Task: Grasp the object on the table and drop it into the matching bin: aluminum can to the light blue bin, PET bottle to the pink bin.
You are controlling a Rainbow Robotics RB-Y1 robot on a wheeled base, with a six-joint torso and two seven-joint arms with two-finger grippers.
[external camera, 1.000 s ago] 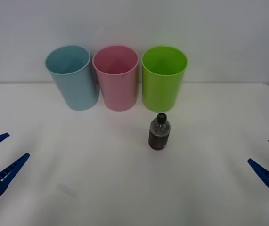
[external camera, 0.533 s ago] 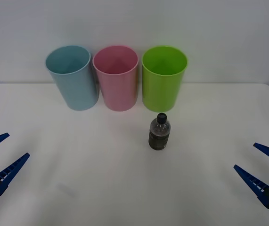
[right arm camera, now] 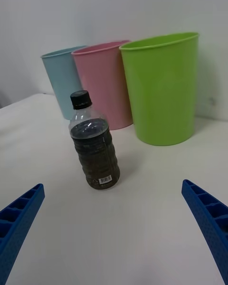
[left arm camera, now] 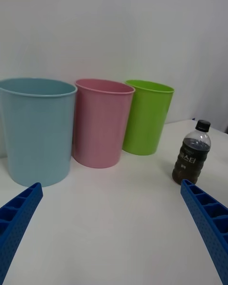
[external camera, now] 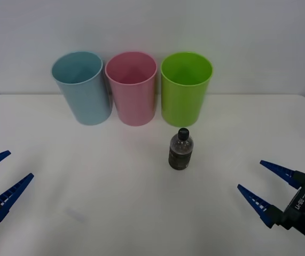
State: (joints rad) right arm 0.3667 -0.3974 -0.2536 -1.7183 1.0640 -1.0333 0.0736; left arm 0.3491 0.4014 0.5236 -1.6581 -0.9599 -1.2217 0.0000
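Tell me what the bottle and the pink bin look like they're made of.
The PET bottle looks like clear ribbed plastic, dark liquid showing through, with a black cap. The pink bin seems moulded plastic: smooth, uniform, slightly glossy walls.

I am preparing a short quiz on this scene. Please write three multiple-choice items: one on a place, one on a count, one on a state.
1. The PET bottle stands in front of which bin?
A light blue bin
B pink bin
C lime green bin

2. How many bins are on the table?
A two
B three
C four

3. The right end effector is:
A open
B shut on the bottle
C inside a bin

Key: 1 C, the lime green bin is right behind it; 2 B, light blue bin, pink bin, green; 3 A, fingers apart, short of the bottle.
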